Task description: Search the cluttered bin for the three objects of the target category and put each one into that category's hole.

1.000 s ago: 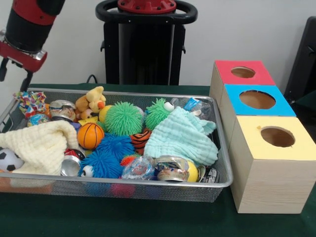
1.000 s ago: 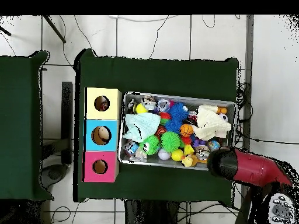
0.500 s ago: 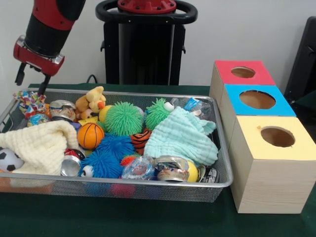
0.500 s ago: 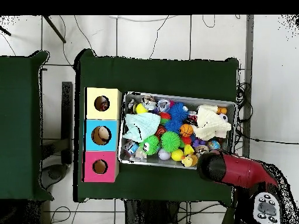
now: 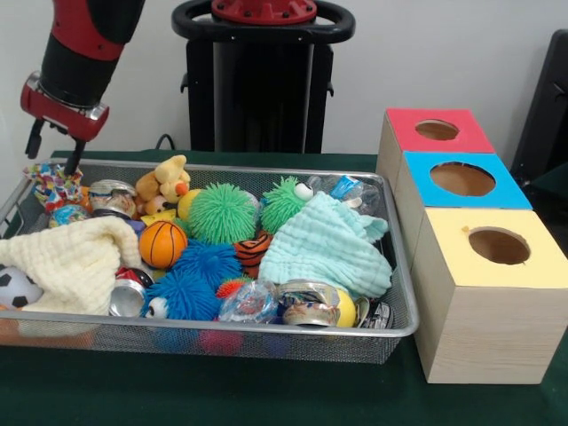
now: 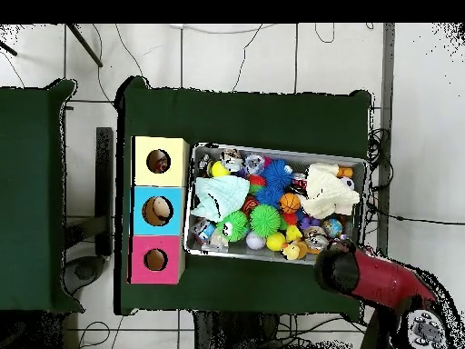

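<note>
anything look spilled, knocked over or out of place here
Nothing stands out. The toys, cans and two cloths are jumbled, but all sit inside the mesh bin. The three hole boxes stand in a straight row beside it. The pincer hangs above the bin's far corner, holding nothing.

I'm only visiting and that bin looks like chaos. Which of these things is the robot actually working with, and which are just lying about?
Part of the job:
wire bin full of toys
red-topped box
blue-topped box
yellow-topped box
gripper, hanging above the bin's corner

Just lying about:
cream cloth
mint cloth
Which toys are wanted, the pictures don't show.
</note>
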You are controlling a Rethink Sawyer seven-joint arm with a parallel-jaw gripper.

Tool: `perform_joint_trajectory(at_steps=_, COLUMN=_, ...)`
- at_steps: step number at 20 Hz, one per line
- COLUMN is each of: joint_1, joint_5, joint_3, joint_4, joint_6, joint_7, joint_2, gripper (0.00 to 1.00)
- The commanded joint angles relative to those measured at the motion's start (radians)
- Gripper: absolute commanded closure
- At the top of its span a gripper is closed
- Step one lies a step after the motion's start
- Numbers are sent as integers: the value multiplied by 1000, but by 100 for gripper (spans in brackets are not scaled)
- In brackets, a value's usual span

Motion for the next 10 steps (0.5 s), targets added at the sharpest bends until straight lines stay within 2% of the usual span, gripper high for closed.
perform_joint_trajectory(at_steps=1, joint_1=-78, joint_5=27, joint_3=100, joint_4=53, joint_6=-158, joint_7=202, joint_2=106, gripper=0)
perform_joint_trajectory(at_steps=6, joint_1=-82, joint_5=24, joint_3=92, joint_4=46, joint_6=-195, joint_7=190, joint_2=128, gripper=0)
perform_joint_trajectory(at_steps=10, joint_1=-37, joint_5=31, joint_3=43, joint_4=36, joint_6=-205, joint_7=192, joint_2=138, gripper=0)
